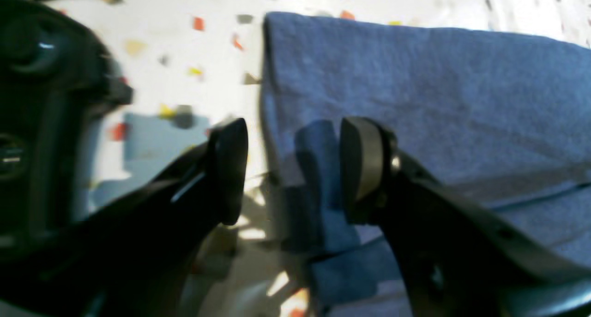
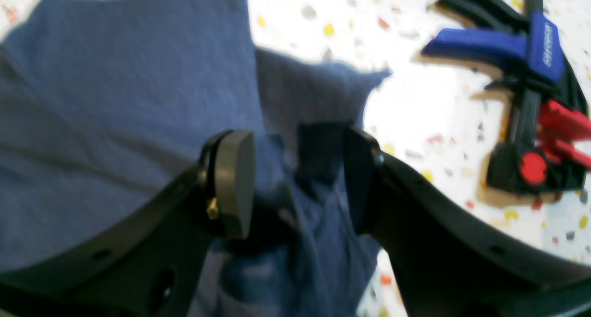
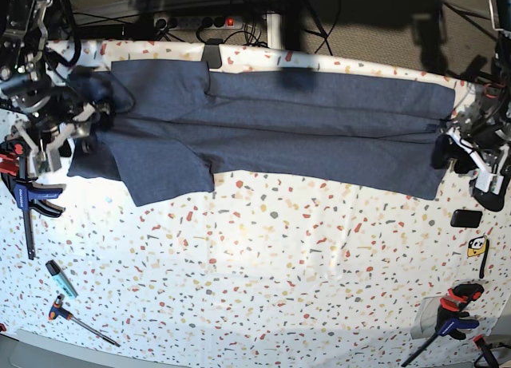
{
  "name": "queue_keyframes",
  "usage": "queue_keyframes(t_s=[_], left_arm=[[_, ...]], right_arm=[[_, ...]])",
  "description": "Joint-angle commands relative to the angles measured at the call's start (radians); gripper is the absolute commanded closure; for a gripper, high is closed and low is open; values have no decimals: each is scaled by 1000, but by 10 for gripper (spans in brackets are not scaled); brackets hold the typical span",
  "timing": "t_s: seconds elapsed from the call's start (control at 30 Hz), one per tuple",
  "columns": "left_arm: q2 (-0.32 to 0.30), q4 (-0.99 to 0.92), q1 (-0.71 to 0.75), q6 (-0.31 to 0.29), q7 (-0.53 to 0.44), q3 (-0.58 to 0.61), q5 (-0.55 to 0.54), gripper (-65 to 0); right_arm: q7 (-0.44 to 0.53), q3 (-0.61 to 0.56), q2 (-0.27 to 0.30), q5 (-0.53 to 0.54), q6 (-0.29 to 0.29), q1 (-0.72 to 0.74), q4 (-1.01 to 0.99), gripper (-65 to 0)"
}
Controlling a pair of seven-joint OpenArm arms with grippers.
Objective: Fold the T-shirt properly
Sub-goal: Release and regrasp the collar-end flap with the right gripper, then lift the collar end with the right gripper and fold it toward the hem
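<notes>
The dark slate-blue T-shirt lies stretched across the far part of the speckled table, folded lengthwise, plain side up, with a sleeve flap at its left end. My left gripper is open over the shirt's right-end edge, with a bit of cloth between the spread fingers; in the base view it is at the right. My right gripper is open over bunched cloth of the shirt's left end; in the base view it is at the left.
A blue-and-red bar clamp is fixed at the table's left edge. A marker and a small tool lie at the front left. Another clamp and a black block are at the right.
</notes>
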Motion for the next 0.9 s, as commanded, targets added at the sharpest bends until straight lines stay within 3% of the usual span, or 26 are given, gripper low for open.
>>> queue_keyframes(t_s=[0.0, 0.13, 0.23, 0.63, 0.87], left_arm=[[-31, 23, -23, -3, -27, -7, -12, -309], [-43, 26, -37, 14, -27, -7, -55, -309], [-39, 26, -46, 16, -27, -7, -114, -309], [-8, 26, -47, 15, -27, -7, -116, -309], [-9, 26, -47, 15, -27, -7, -116, -309]], right_arm=[[10, 7, 16, 30, -4, 37, 15, -307], [-43, -3, 17, 110, -3, 143, 9, -307], [-57, -51, 17, 111, -3, 225, -52, -307], [-46, -307, 17, -10, -4, 583, -580, -306], [-59, -410, 16, -43, -4, 670, -757, -306]])
